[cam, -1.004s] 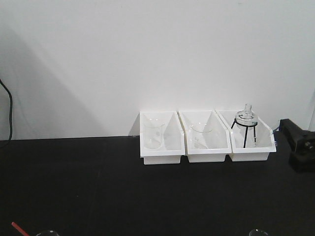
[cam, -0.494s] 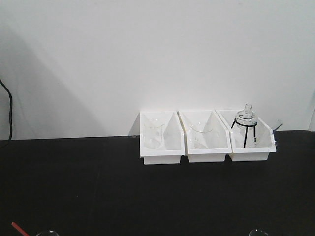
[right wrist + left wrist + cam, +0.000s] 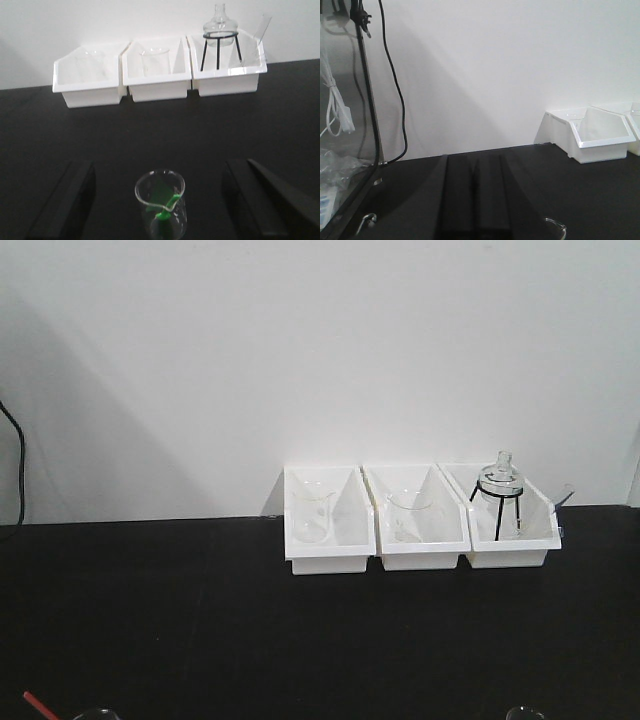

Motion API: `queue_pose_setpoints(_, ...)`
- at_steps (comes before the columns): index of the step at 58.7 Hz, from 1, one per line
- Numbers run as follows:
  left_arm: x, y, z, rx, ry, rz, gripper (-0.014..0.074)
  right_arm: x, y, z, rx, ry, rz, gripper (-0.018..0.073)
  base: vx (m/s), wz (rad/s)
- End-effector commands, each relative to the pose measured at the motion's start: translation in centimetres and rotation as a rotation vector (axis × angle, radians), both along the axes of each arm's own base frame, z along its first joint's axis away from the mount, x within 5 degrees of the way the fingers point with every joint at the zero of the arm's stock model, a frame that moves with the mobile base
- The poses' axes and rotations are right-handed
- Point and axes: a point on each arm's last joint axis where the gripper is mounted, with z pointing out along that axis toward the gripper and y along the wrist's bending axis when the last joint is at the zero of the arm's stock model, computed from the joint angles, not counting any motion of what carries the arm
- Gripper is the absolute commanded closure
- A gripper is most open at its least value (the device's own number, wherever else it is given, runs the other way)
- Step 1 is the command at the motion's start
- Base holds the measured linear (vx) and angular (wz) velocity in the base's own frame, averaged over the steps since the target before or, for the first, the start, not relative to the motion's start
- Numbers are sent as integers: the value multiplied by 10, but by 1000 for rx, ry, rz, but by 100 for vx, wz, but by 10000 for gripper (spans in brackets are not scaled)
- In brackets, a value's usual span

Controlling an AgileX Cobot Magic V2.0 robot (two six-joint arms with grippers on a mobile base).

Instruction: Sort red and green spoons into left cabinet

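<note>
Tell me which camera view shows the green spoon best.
The right wrist view: the green spoon sits inside a clear beaker, seen from close above. The front and left wrist views show no green at all.

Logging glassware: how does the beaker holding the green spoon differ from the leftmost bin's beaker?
The spoon beaker holds a green spoon; the bin beaker looks empty. The spoon beaker stands on the table; the bin beaker sits in its white bin. Both are clear glass.

three white bins (image 3: pixel 421 560) by the wall (image 3: pixel 300 340) hold beakers (image 3: pixel 311 513) and a flask (image 3: pixel 499 478); black table (image 3: pixel 200 620).
</note>
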Motion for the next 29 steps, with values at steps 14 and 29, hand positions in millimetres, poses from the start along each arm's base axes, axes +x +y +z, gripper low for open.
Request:
queue_pose_setpoints(14,-2,0,3,-11,-82,-8,601,32,12,2,13,-119,95,7,0,0)
queue_pose_setpoints(29,-2,0,3,-11,-82,-8,601,51,9,9,33,-163,41,13,0,0)
